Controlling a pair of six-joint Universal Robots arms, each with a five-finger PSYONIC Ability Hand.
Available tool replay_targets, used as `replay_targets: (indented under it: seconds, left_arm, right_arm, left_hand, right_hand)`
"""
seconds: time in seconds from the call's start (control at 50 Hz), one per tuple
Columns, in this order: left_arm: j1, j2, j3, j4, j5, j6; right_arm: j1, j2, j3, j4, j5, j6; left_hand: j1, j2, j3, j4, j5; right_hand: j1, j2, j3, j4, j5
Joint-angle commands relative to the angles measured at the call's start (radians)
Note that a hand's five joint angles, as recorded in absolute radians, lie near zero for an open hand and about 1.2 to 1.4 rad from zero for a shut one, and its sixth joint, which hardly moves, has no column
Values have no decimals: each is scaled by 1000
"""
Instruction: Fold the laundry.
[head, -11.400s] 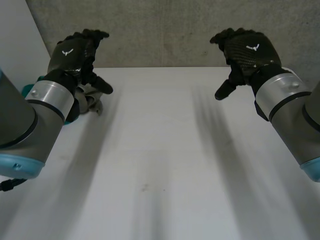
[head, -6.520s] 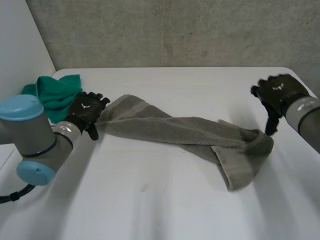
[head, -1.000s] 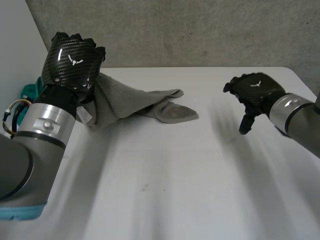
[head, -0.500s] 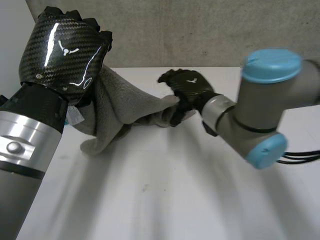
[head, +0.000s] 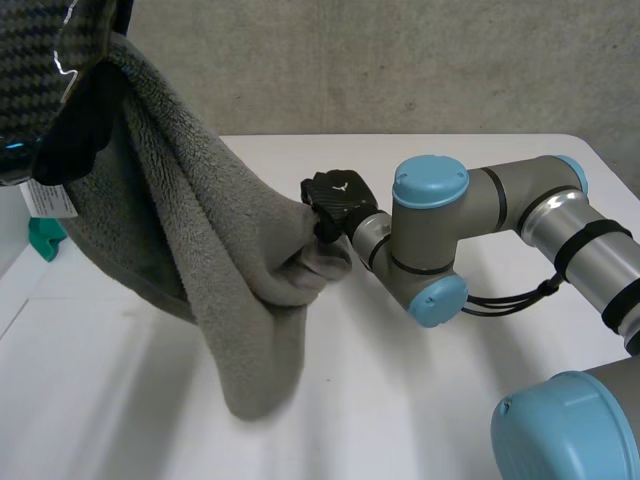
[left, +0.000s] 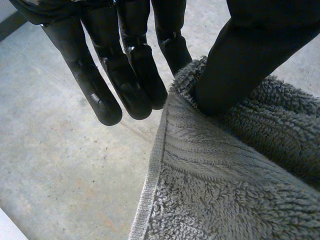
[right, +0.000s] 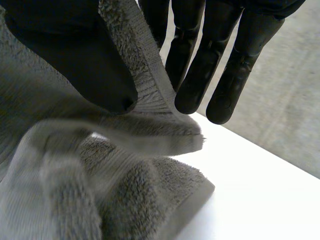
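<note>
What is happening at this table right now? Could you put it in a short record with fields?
setting: white table, concrete wall behind
main item: grey towel, lifted and hanging down toward the table
left hand: raised high, thumb and fingers pinching the towel's edge
right hand: lower, out over the table, pinching another edge between thumb and fingers
other item: green cloth at the table's left side
folding: not yet done

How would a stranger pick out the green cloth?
Start at the white table and go to its left edge, below the raised left hand. Beside the hanging grey towel, the green cloth peeks out: small and teal, not big and grey.
</note>
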Motion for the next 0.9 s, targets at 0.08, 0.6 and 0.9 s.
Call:
replay_targets:
  seconds: [0.08,0.6,0.9]
  left_arm:
    - [57,-6,-21,9,4,-1]
    - [180,-370,8,67,9,-1]
    - [187,-808,186,59,9,2]
  right_arm:
    - [-114,-164,73,37,-73,-6]
    - [-330,-1054,733,473,-77,-742]
    - [-340,-791,792,360,-28,-745]
  left_hand:
    - [245,195,202,194,244]
    - [245,195,202,194,244]
    - [245,195,202,194,244]
  right_hand:
    - [403,230,242,239,265]
    - [403,230,242,239,265]
    - [403,230,242,239,265]
